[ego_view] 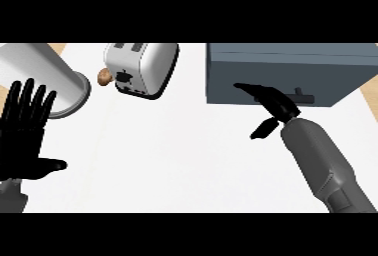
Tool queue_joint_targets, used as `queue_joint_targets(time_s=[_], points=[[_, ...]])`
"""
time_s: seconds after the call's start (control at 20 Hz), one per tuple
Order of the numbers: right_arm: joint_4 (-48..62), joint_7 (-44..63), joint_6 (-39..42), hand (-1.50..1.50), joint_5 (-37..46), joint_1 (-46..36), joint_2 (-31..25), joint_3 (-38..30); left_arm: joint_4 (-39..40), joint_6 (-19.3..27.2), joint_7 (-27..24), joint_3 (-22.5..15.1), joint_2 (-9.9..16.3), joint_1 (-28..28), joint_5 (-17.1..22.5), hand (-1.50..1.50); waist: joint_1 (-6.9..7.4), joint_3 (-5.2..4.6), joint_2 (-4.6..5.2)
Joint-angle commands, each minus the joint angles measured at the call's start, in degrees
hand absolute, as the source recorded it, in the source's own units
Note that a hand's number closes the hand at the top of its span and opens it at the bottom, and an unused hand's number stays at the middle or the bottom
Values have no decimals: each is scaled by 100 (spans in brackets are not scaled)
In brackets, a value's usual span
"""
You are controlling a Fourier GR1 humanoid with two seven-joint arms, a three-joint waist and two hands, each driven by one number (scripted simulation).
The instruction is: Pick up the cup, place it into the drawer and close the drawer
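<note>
A grey-blue drawer unit (pixel 325 65) stands at the back right of the white counter, with a small dark handle (pixel 301 96) on its front. No gap shows between the drawer front and the body. My right hand (pixel 279 106) is open. Its curved fingers (pixel 255 90) lie against the drawer front just left of the handle, and the thumb (pixel 260 131) hangs down. My left hand (pixel 26 125) rests open at the left edge with its fingers up. No cup shows anywhere in view.
A white toaster (pixel 142 67) stands at the back, left of centre, with a small brown item (pixel 105 76) beside it. A large white cylinder (pixel 44 75) stands at the back left, just above my left hand.
</note>
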Motion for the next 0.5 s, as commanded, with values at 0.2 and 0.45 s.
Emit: queue_joint_targets(time_s=[0.2,0.45], points=[[1508,-274,255,-150,-30,-1048,-633,-464,-24,-101,60,12,-93,3,-77,-150,191,41,162],[1834,-404,127,-150,-74,-1267,-640,-589,205,-307,177,191,88,-254,-2,-150,233,44,212]])
